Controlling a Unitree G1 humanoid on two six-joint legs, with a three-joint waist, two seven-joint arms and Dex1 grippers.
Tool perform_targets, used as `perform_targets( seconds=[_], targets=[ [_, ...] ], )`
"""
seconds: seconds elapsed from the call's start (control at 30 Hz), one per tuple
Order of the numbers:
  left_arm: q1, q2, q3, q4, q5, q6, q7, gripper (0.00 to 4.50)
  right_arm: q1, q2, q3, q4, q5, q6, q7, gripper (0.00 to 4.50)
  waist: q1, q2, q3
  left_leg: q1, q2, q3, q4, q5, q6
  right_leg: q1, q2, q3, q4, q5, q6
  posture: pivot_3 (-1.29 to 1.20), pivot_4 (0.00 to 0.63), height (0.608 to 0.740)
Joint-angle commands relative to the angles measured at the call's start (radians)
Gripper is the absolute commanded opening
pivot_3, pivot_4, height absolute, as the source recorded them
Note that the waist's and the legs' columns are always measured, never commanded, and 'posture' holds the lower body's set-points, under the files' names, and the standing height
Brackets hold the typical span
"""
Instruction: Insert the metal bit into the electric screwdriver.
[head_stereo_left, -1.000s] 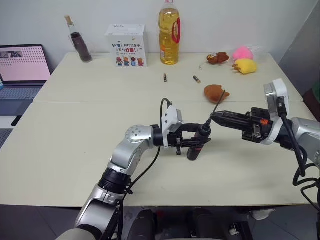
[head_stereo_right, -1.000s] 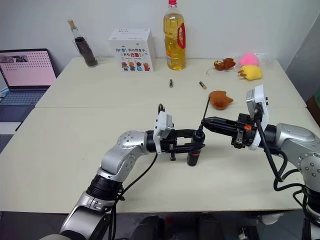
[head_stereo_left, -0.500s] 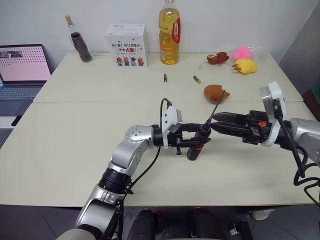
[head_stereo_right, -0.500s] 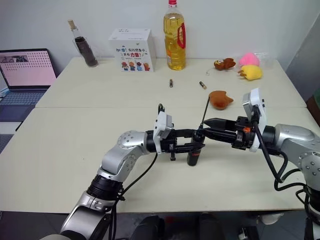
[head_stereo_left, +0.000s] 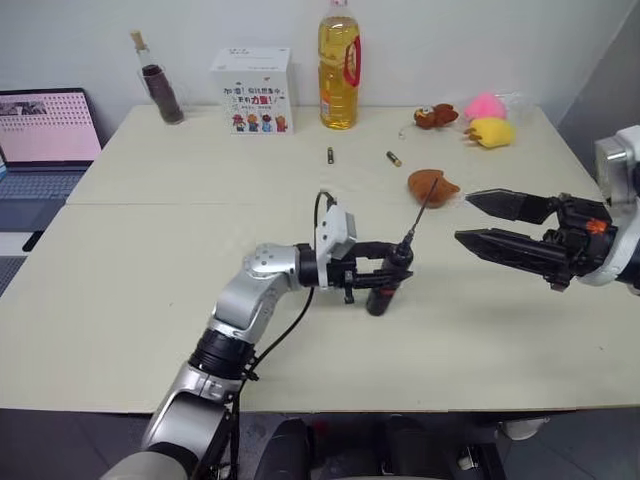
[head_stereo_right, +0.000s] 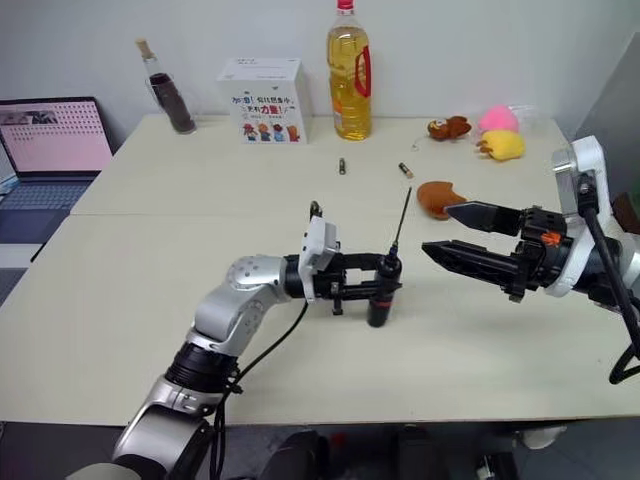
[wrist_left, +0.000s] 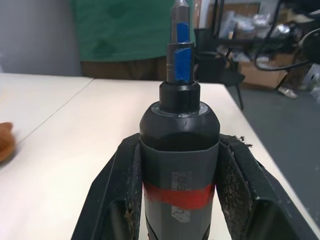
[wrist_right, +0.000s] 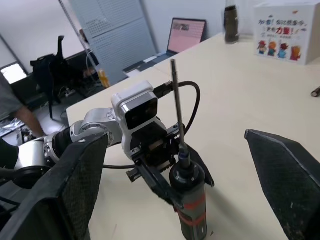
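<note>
My left gripper (head_stereo_left: 384, 276) is shut on the electric screwdriver (head_stereo_left: 381, 292), a dark pen-shaped body with a red band, held nearly upright well above the table. The metal bit (head_stereo_left: 419, 215), a thin grey rod, stands slanted out of the screwdriver's nose (wrist_left: 179, 100) with nothing else touching it. My right gripper (head_stereo_left: 463, 217) hovers to the right of the bit, apart from it, open, its two black fingers (wrist_right: 65, 195) spread wide. The right wrist view shows the bit (wrist_right: 177, 105) rising from the screwdriver (wrist_right: 192, 202) between them.
At the back of the table stand an oil bottle (head_stereo_left: 338, 65), a white box (head_stereo_left: 252, 77) and a brown bottle (head_stereo_left: 160, 92). A laptop (head_stereo_left: 45, 140) sits far left. Plush toys (head_stereo_left: 433, 186) and two short cylinders (head_stereo_left: 394, 158) lie behind the bit. A person in green (wrist_left: 135, 30) stands beyond the table.
My right gripper has opened, let go of the bit and drawn back to the right and up. The bit stays standing in the screwdriver, which my left gripper still holds.
</note>
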Motion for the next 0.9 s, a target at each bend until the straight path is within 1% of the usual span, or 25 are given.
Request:
perform_targets(
  seconds=[0.03,0.1,0.17,0.27,0.33,0.37,0.43,0.5,0.57,0.67,0.83,0.87,0.9],
  targets=[
    [-0.102,0.086,0.112,-0.026,-0.061,0.057,-0.015,1.69,0.047,0.033,-0.048,-0.083,-0.040,-0.078,-0.085,4.45,0.000,-0.001,0.000,-0.001,0.001,-0.001,0.000,0.000,0.000,0.000,0.001,-0.001,0.000,0.000,0.000,0.00,0.150,0.740],
    [-0.147,0.156,0.145,-0.009,-0.059,0.079,-0.032,1.69,0.075,0.060,-0.039,-0.118,-0.062,-0.107,-0.123,4.45,0.000,-0.001,0.001,-0.001,0.002,-0.001,0.000,0.000,0.000,-0.001,0.002,-0.001,0.000,0.000,0.000,0.00,0.150,0.740],
    [-0.202,0.260,0.149,0.032,-0.021,0.095,-0.077,1.69,0.111,0.091,-0.021,-0.171,-0.065,-0.130,-0.142,4.45,0.000,-0.002,0.001,-0.001,0.002,-0.001,-0.001,0.000,0.000,-0.001,0.003,-0.001,0.000,0.000,0.000,0.00,0.150,0.740],
    [-0.242,0.381,0.095,0.117,0.075,0.042,-0.143,1.69,0.159,0.126,0.026,-0.243,-0.099,-0.163,-0.146,4.45,-0.002,-0.002,0.001,0.000,0.002,0.000,-0.002,0.000,0.000,-0.001,0.003,-0.001,-0.001,0.000,0.000,0.00,0.150,0.740],
    [-0.253,0.423,0.057,0.168,0.123,0.022,-0.179,1.69,0.184,0.135,0.061,-0.275,-0.139,-0.184,-0.135,4.45,-0.001,-0.002,0.001,0.000,0.002,0.000,-0.002,0.000,0.000,-0.001,0.003,-0.001,-0.001,0.000,0.000,0.00,0.150,0.740],
    [-0.256,0.431,0.026,0.208,0.165,-0.024,-0.196,1.69,0.196,0.150,0.092,-0.289,-0.171,-0.200,-0.130,4.45,-0.001,-0.002,0.001,0.000,0.002,0.000,-0.002,0.000,0.000,-0.001,0.003,-0.001,-0.001,0.000,0.000,0.00,0.150,0.740],
    [-0.266,0.420,-0.026,0.284,0.240,-0.089,-0.200,1.69,0.215,0.174,0.150,-0.307,-0.232,-0.231,-0.122,4.45,0.004,-0.002,0.001,0.000,0.002,0.000,-0.002,0.000,0.000,-0.001,0.003,-0.001,-0.001,0.000,0.000,0.00,0.150,0.740],
    [-0.277,0.400,-0.052,0.343,0.285,-0.131,-0.192,1.69,0.220,0.191,0.193,-0.316,-0.280,-0.251,-0.122,4.45,0.008,-0.005,0.002,-0.001,0.001,-0.001,-0.001,0.000,0.000,-0.001,0.002,-0.002,-0.001,0.000,0.000,0.00,0.150,0.740],
    [-0.301,0.343,-0.085,0.437,0.343,-0.192,-0.138,1.69,0.237,0.201,0.231,-0.311,-0.344,-0.279,-0.104,4.45,0.009,-0.005,0.002,-0.001,0.001,-0.001,0.000,0.000,0.000,-0.001,0.002,-0.002,-0.001,0.000,0.000,0.00,0.150,0.740],
    [-0.348,0.258,-0.095,0.565,0.388,-0.241,-0.067,1.69,0.259,0.214,0.257,-0.294,-0.408,-0.310,-0.092,4.45,0.006,-0.005,0.002,-0.001,0.001,-0.001,0.002,0.000,0.000,0.000,0.002,-0.002,0.000,0.000,0.000,0.00,0.150,0.740],
    [-0.390,0.177,-0.091,0.762,0.425,-0.343,-0.043,1.69,0.287,0.228,0.303,-0.272,-0.514,-0.345,-0.087,4.45,-0.001,-0.006,0.003,-0.001,0.001,-0.001,0.002,0.000,0.000,-0.001,0.003,-0.002,0.000,0.000,0.000,0.00,0.150,0.740],
    [-0.397,0.165,-0.086,0.796,0.428,-0.355,-0.043,2.36,0.293,0.230,0.313,-0.266,-0.539,-0.355,-0.083,4.50,-0.001,-0.006,0.003,-0.001,0.001,-0.001,0.001,0.000,0.000,-0.001,0.003,-0.002,0.001,0.000,0.000,0.00,0.150,0.740],
    [-0.403,0.158,-0.084,0.822,0.430,-0.372,-0.049,2.53,0.297,0.231,0.322,-0.261,-0.564,-0.365,-0.081,4.50,0.000,-0.006,0.003,-0.001,0.002,-0.001,0.001,0.000,0.000,-0.001,0.003,-0.002,0.001,0.000,0.000,0.00,0.150,0.740]
  ],
)
